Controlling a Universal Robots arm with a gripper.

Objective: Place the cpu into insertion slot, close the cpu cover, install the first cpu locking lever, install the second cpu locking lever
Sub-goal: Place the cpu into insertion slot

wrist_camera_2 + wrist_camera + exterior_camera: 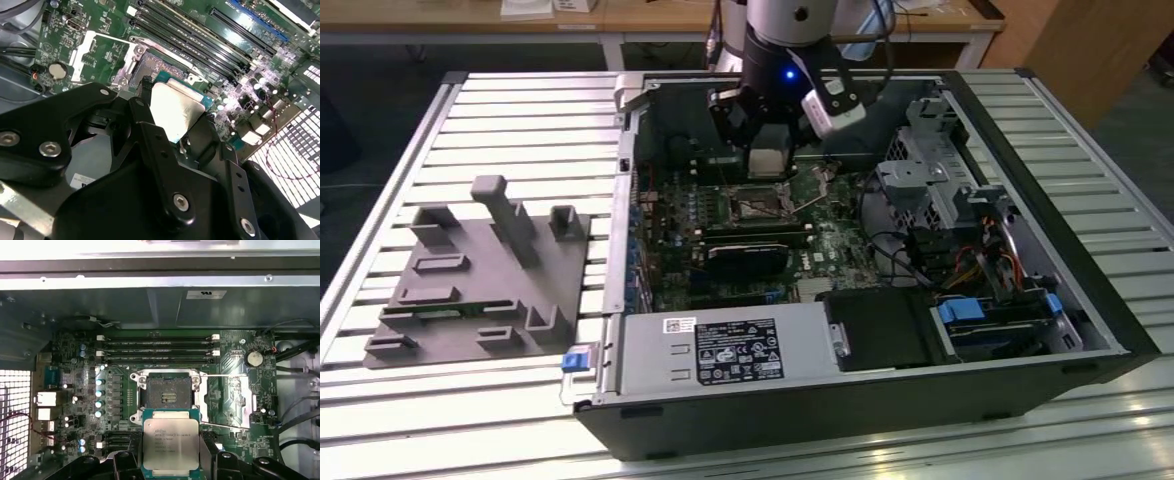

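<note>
My gripper (770, 165) is shut on the cpu (770, 158), a flat square chip with a silvery top, inside the open computer case. In both wrist views the cpu (170, 442) (175, 107) sits between the black fingers (145, 100), held by two opposite edges. The insertion slot (167, 392) (156, 65) lies open on the green motherboard, its dark centre bare, just beyond the chip's edge. The cpu cover (250, 405) (80, 52), a silvery frame plate, is flipped open flat beside the slot. The chip hangs above the board, apart from the slot (758, 207).
Long black memory slots (157, 351) run beside the socket. A black card (744, 255), a power supply box (720, 350) and drive cages with cables (961, 230) crowd the case. A grey moulded fixture (480, 275) lies on the slatted table at the exterior view's left.
</note>
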